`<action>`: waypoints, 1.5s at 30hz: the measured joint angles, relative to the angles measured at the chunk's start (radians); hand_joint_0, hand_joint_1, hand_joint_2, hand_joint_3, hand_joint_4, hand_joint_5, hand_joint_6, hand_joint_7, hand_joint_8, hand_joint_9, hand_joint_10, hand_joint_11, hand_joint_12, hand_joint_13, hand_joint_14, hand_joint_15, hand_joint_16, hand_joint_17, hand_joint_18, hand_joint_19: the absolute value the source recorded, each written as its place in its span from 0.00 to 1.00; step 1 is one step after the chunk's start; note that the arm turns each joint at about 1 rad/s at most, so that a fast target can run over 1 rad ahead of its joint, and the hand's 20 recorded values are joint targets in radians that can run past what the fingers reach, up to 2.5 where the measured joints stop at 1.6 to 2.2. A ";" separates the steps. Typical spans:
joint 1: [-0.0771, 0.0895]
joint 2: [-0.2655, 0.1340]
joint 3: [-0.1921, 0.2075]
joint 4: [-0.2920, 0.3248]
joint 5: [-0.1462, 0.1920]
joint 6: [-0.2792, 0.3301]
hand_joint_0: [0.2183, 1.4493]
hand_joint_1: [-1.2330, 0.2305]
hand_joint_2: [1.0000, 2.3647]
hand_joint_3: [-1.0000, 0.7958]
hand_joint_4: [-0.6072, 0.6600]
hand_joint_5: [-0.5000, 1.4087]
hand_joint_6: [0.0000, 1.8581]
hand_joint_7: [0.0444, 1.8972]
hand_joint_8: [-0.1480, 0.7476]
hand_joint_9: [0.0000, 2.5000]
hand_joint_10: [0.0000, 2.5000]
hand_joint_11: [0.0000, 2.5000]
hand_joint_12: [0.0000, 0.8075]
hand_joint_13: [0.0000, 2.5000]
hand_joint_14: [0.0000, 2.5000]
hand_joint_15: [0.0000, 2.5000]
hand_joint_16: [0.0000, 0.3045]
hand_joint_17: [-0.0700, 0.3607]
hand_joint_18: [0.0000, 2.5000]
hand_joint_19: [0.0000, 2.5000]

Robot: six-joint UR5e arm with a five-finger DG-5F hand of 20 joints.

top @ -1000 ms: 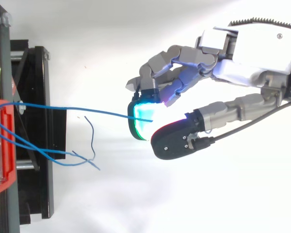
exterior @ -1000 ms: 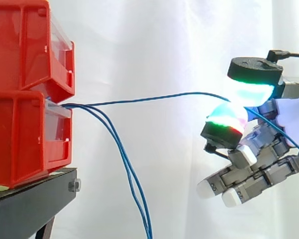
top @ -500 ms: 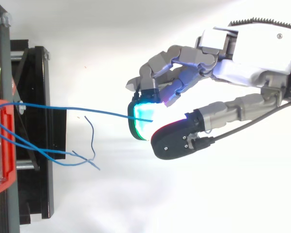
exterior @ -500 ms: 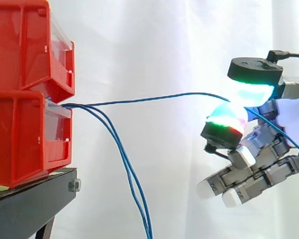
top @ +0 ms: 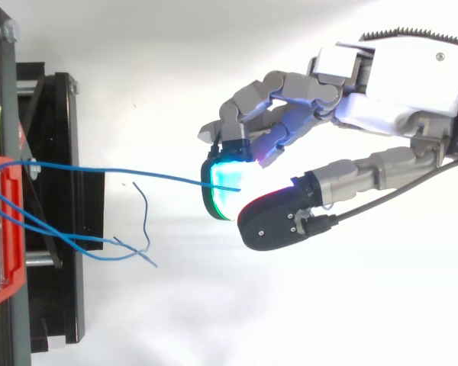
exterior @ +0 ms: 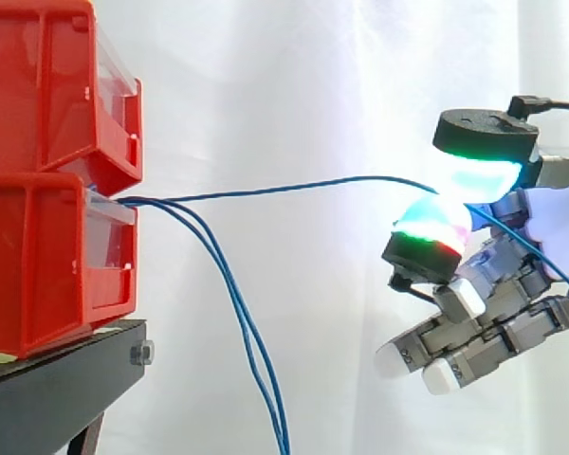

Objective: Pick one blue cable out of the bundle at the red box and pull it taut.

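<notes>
Running left to right: the red box (exterior: 47, 265), on a black stand (exterior: 57, 389), lets out the cables at its front mouth. Two loose cables (exterior: 237, 322) droop downward just beside the stand. One blue cable (exterior: 284, 187) leaves the same mouth and spans open air nearly level. Its long axis points at the robot hand (top: 397, 84), well apart to the right. Two glowing pads (exterior: 434, 223) pinch this cable, and the other fingers curl beneath, holding nothing. The span bows slightly upward, so some slack is judged left. A pull rightward, away from the box, has free room before the white curtain (exterior: 313, 76).
</notes>
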 measured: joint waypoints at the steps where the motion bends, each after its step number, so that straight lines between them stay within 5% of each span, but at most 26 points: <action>1: 0.000 0.000 0.000 0.000 0.000 0.000 0.31 0.31 0.02 0.51 0.46 0.18 0.47 0.61 0.54 0.33 0.01 0.33 0.50 0.15 0.00 0.02 0.18 0.45 0.15 0.04; 45: -0.001 0.000 0.000 -0.001 0.000 0.000 0.31 0.31 0.02 0.51 0.46 0.18 0.47 0.61 0.54 0.32 0.01 0.32 0.50 0.15 0.00 0.02 0.18 0.45 0.15 0.04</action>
